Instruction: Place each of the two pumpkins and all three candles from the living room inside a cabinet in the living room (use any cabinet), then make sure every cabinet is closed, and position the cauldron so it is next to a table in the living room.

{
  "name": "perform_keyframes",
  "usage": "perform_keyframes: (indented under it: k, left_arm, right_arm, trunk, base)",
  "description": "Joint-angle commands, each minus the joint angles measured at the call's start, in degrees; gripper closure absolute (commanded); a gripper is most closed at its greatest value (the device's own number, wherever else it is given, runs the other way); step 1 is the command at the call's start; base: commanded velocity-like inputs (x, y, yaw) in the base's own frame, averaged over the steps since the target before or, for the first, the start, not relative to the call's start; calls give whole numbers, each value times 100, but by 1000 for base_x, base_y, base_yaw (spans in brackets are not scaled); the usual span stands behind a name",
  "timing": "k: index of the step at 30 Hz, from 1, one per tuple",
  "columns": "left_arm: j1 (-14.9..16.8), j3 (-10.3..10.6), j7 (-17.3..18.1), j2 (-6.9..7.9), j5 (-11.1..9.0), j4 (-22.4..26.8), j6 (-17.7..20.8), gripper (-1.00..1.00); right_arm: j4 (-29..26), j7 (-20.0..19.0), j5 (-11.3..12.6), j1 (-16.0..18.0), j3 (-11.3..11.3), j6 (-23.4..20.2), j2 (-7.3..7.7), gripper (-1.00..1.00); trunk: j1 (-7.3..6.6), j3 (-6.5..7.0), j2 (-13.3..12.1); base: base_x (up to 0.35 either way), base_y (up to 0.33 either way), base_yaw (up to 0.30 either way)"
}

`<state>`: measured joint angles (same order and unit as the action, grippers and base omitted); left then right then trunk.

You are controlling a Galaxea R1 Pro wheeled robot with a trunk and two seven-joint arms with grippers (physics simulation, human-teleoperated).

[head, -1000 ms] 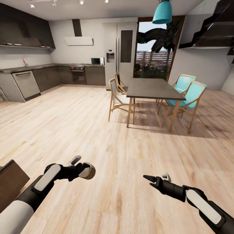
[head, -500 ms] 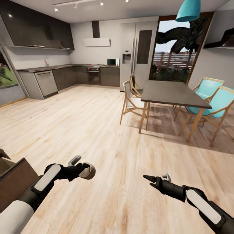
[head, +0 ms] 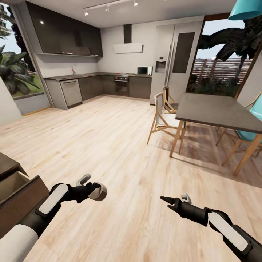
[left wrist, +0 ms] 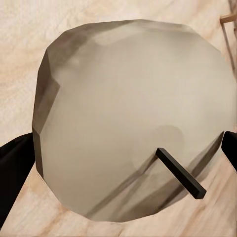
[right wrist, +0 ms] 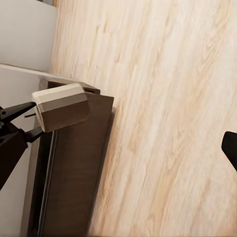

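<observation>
**Head view: 1 candle in hand, open drawer at our left**

Head view has our left gripper (head: 95, 188) clamped on a candle (head: 98, 191), held over bare floor. Left wrist view confirms it: the candle (left wrist: 133, 118) sits between the fingers, wick end toward the camera.

Right gripper (head: 174, 200) carries nothing. We see 2 dark fingers; the jaws stand open.

Cabinet (head: 16, 196) is at the lower-left edge with a drawer pulled out, near the left arm. Right wrist view shows the candle (right wrist: 61, 106) against that dark wood front (right wrist: 74, 173).

Risks, as we judge them:
- The grip looks to be across the candle's round side, so it could roll or slip out if we swing fast.
- The left elbow is close to the drawer front, so a turn could clip it.
- The drawer must be shut afterwards, which is easy to miss.

Around us: dining table (head: 218, 114) and wooden chair (head: 162, 118) are well apart at right, kitchen counter (head: 72, 77) at back. Nothing stands between gripper and drawer.
</observation>
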<state>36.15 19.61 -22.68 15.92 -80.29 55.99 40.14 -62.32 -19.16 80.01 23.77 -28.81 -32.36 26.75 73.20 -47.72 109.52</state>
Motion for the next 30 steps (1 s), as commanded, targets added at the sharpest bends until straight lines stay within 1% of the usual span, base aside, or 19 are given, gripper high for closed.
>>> perform_keyframes:
  k: [1,15,20,24,27,30]
  left_arm:
    - [7,16,-59,3,-75,8,-11,100]
    - [7,16,-59,8,-75,8,-13,100]
    - [7,16,-61,8,-75,8,-12,100]
    - [7,16,-61,8,-75,8,-11,100]
    - [7,16,-60,8,-75,8,-9,100]
    - [7,16,-57,11,-109,8,-8,100]
  right_arm:
    - [2,-9,24,4,-11,-7,6,-100]
    - [4,-9,25,4,-8,-7,6,-100]
    - [7,-9,25,4,-3,0,6,-100]
    - [-5,-9,16,4,-19,151,6,-100]
    - [0,-12,17,4,-13,173,6,-100]
    - [6,-13,23,4,-11,177,6,-100]
  trunk:
    - [2,-3,3]
    - [2,27,3]
    - [2,29,3]
    - [2,29,3]
    - [2,29,3]
    - [2,29,3]
  base:
    - [267,-150,280]
    - [254,-174,270]
    - [243,-190,48]
    - [236,-190,4]
    - [225,-188,0]
    - [103,-91,0]
